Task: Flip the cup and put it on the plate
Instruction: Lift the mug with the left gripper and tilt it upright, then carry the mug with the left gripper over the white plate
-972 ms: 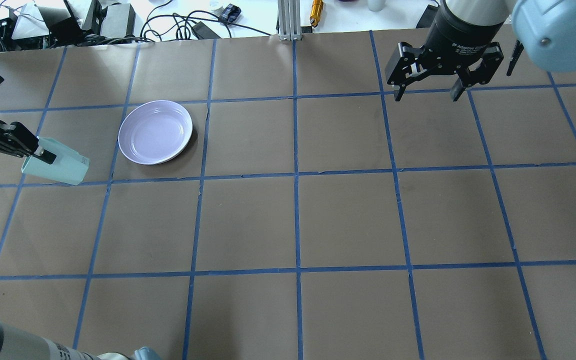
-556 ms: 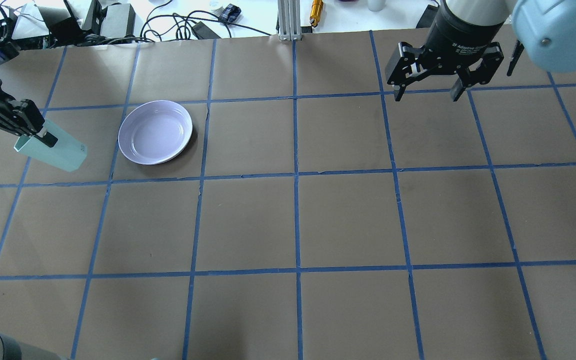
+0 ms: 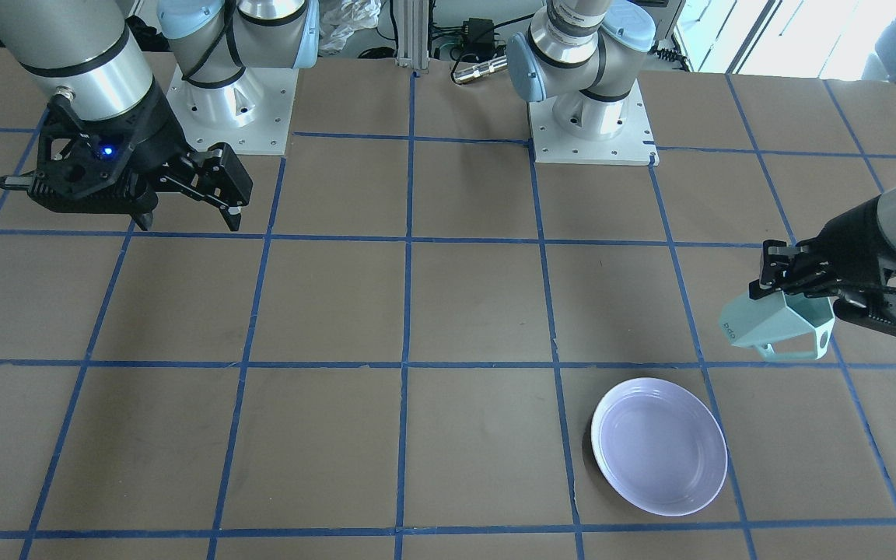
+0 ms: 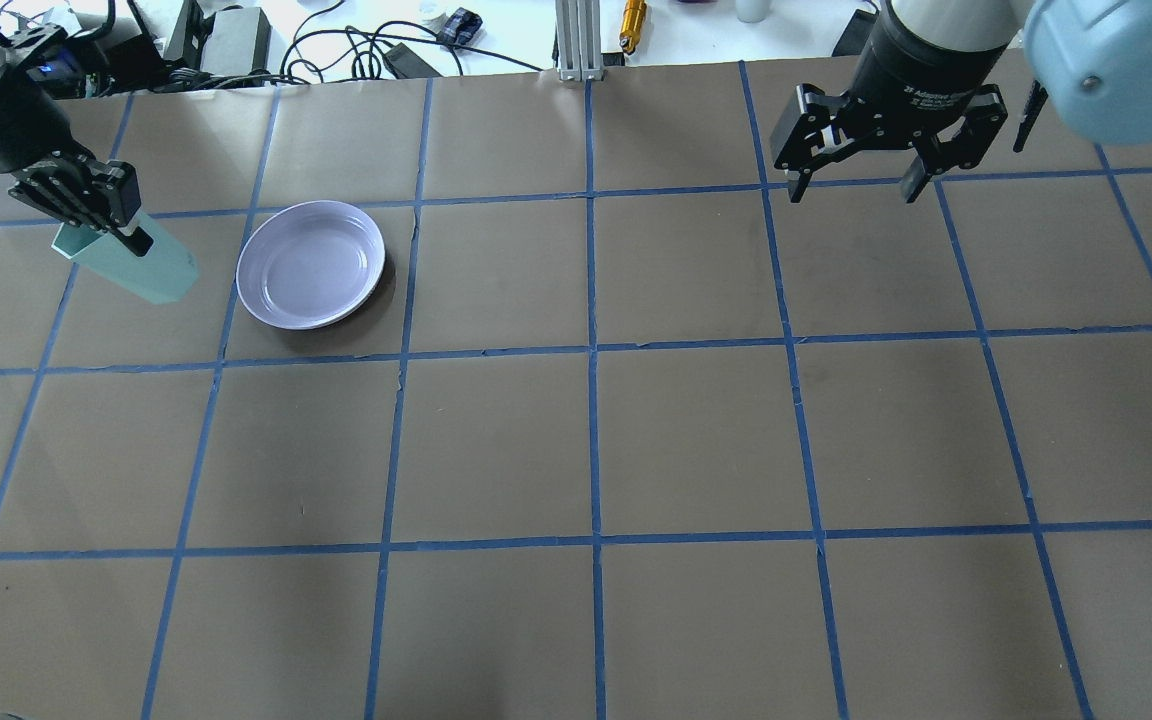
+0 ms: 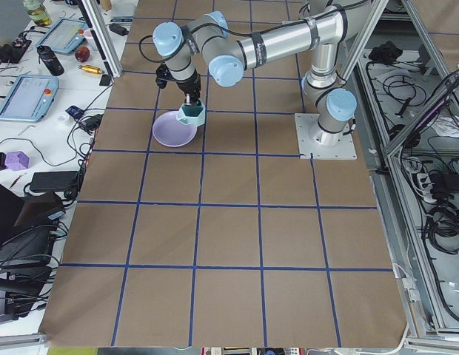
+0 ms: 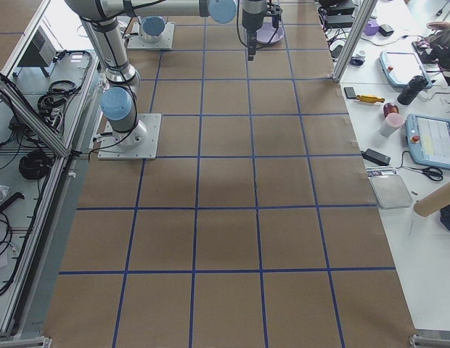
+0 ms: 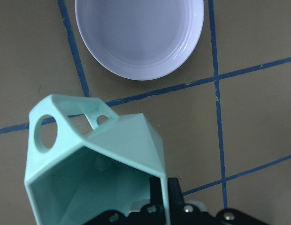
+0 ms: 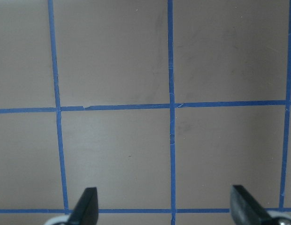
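Beside the bare plate (image 4: 311, 263), left gripper (image 4: 126, 235) clamps the tilted, empty cup (image 4: 151, 272) by its rim; right gripper (image 4: 854, 190) hangs spread wide.

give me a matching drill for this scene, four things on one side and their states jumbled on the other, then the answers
Things
1. small pale mint-green faceted cup
2. round pale lavender plate
3. black two-finger left tool
4. black two-finger right tool

States
A. open, holding nothing
B. held tilted, up off the surface
C. shut on a thin rim wall
D. lying flat and empty on the brown table

Pairs: 1-B, 2-D, 3-C, 4-A
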{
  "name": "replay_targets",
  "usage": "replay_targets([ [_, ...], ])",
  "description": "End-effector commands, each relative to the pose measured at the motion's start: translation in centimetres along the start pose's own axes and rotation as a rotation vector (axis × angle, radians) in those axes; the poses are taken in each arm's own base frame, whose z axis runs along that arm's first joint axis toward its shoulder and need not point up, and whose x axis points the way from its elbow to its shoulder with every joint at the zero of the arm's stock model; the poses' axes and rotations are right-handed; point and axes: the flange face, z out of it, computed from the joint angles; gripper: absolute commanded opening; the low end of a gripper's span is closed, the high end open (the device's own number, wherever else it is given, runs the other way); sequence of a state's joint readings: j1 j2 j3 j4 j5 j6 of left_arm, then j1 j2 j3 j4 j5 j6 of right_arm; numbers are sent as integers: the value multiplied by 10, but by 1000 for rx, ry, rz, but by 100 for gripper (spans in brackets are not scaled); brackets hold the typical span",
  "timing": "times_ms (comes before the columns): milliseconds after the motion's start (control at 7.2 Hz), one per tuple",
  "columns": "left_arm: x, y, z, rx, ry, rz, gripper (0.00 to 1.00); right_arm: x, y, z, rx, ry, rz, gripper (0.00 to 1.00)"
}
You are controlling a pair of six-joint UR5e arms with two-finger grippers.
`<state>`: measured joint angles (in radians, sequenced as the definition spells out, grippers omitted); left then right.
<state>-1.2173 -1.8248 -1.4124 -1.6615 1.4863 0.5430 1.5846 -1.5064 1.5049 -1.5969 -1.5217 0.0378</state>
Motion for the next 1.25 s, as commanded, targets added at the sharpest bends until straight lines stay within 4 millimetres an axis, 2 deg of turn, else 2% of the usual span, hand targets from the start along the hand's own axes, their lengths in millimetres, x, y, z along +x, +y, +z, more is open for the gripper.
replay_targets([
  [0,36,-17,13,33,-106,27,0,0,0,0,0,0,0,100],
  [278,47,-24,39,71,-138,60,0,0,0,0,0,0,-1,100],
  [417,54,-29,59,83,-170,80,0,0,0,0,0,0,-1,100],
  [694,76,-38,91,98,-240,135,0,0,0,0,0,0,-1,100],
  [972,91,-46,103,83,-236,184,0,0,0,0,0,0,-1,100],
  [1111,88,-53,113,71,-237,255,0,0,0,0,0,0,-1,100],
])
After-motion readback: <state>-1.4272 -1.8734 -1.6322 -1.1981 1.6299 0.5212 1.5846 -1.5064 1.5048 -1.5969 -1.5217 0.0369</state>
